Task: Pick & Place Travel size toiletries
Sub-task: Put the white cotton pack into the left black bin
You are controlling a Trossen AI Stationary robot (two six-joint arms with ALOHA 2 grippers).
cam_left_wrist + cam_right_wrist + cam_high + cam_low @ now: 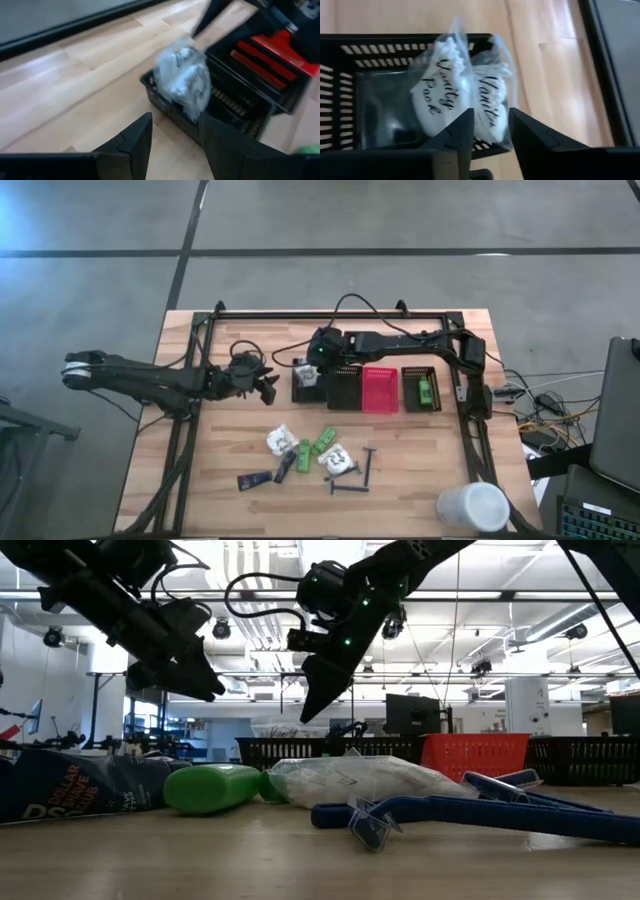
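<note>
Hovering over the leftmost black bin, the right hand has its fingers slightly parted, and I cannot tell whether they grip anything. Two white packets lettered "Vanity Pack" lie just under them, inside that bin against its wall; the left wrist view shows the packets bulging above the rim.

The left hand hangs over the table just beside the same bin, jaws open and empty.

Next along the row stand a second black bin, a red bin and another black bin with a green bottle in it.

More toiletries lie loose on the table nearer the front: white packets, green bottles, black tubes and razors. A white cup stands well apart at the front right corner.
</note>
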